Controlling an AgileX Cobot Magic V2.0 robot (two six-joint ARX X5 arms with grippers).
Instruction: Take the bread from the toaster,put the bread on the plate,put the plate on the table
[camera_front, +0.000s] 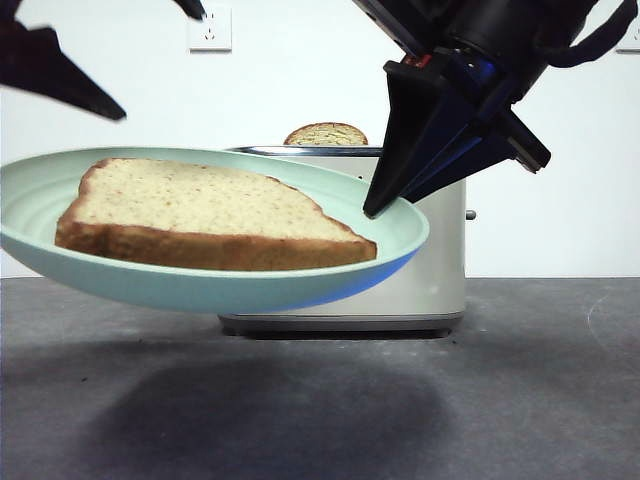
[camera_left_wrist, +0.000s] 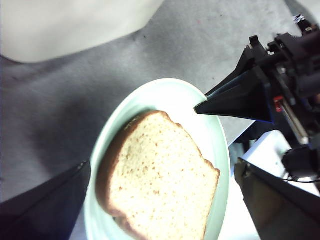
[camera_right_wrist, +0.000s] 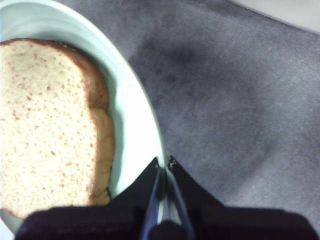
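The pale green plate (camera_front: 200, 285) hangs in the air above the table (camera_front: 520, 380), in front of the cream toaster (camera_front: 435, 270). The bread (camera_front: 200, 205) lies flat on it. My right gripper (camera_front: 375, 205) comes down from the upper right and is shut on the plate's right rim; in its wrist view the right gripper (camera_right_wrist: 164, 162) pinches the rim of the plate (camera_right_wrist: 135, 125) beside the bread (camera_right_wrist: 45, 130). My left gripper (camera_left_wrist: 162, 165) is open above the bread (camera_left_wrist: 160, 185), touching nothing, and in the front view the left gripper (camera_front: 160, 65) sits at the upper left.
A second slice (camera_front: 326, 133) pokes its rounded top out of the toaster behind the plate. A wall socket (camera_front: 209, 28) is on the white wall. The plate's shadow falls on the dark table (camera_right_wrist: 240, 90) beneath it.
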